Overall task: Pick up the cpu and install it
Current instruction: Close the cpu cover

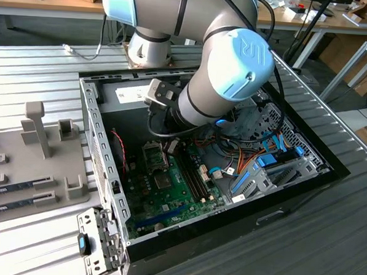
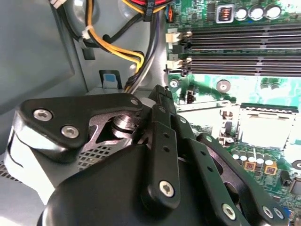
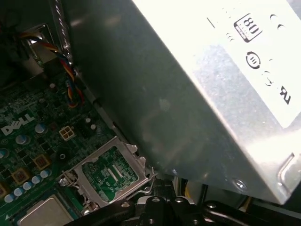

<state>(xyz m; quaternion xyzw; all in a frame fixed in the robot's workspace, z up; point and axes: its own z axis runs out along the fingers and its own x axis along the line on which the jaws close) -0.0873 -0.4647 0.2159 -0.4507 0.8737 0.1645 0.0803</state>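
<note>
Arm deep inside open computer case (image 1: pixel 98 117), gripper (image 2: pixel 157 106) above motherboard (image 1: pixel 168 192); it holds nothing. Chip (image 3: pixel 40 214) sits flat in socket beside raised socket cover (image 3: pixel 109 173). Judged light, rigid, slick-topped, fragile underneath: grip opposite edges only.

ribbed metal table (image 1: pixel 46 62) under open computer case (image 1: pixel 94 133) and grey fixture tray (image 1: pixel 21 178)

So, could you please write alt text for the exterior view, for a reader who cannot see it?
A grey robot arm with light-blue joint caps reaches down into an open black desktop computer case, above its green motherboard. To the exterior view's left, a grey moulded parts tray lies on a ribbed metal table.
</note>
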